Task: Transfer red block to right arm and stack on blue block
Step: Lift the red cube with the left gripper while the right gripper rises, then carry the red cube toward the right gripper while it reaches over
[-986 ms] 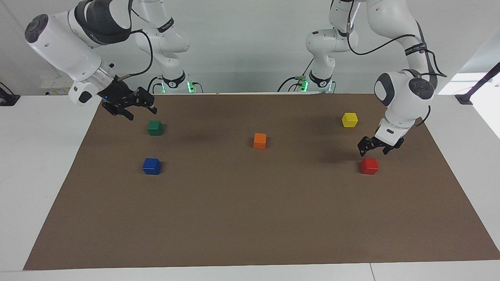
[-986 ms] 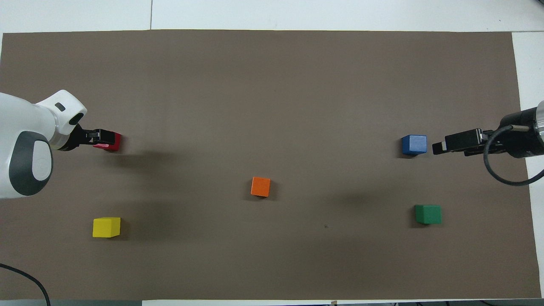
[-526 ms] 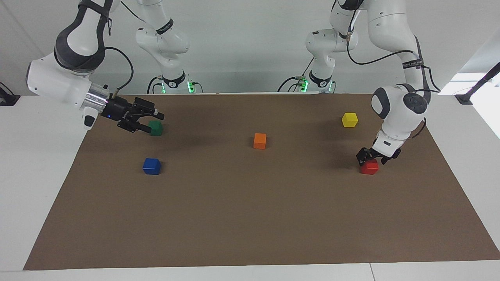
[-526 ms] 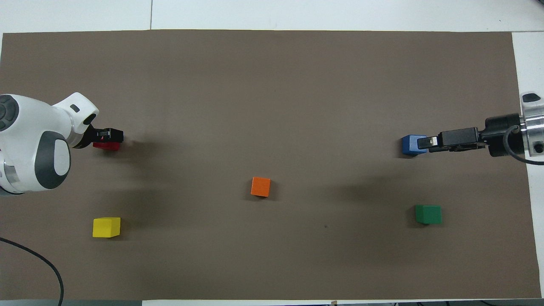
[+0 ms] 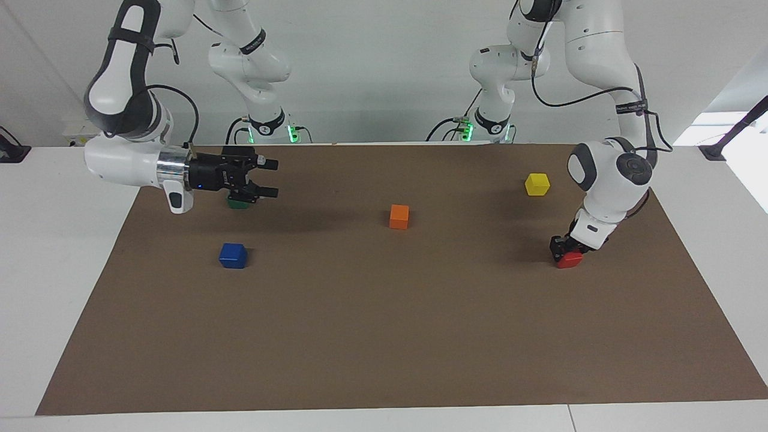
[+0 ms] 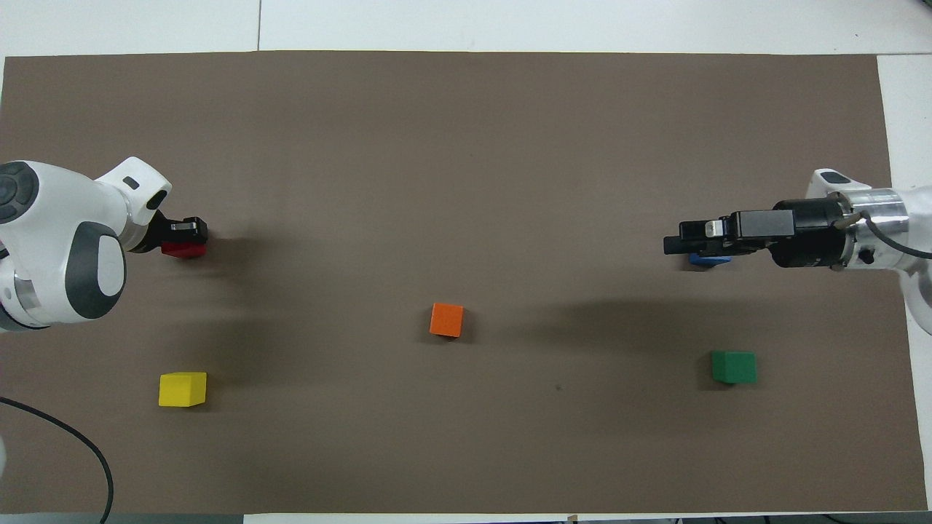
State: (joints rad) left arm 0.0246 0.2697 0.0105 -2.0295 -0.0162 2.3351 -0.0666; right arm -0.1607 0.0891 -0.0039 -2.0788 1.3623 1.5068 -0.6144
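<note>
Two black grippers we see: left gripper (image 5: pixel 566 247) down around the small glossy red cube (image 5: pixel 569 260), grip uncertain; right gripper (image 5: pixel 269 177) spread, aloft above the matte brown mat (image 5: pixel 384 336).

red block (image 5: pixel 569 260) on mat (image 5: pixel 384 336) | left pincer (image 5: pixel 564 247) on it (touching)

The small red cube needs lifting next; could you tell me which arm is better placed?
The left: its hand is down at the small red cube. The right hand hangs open at the other end.
</note>
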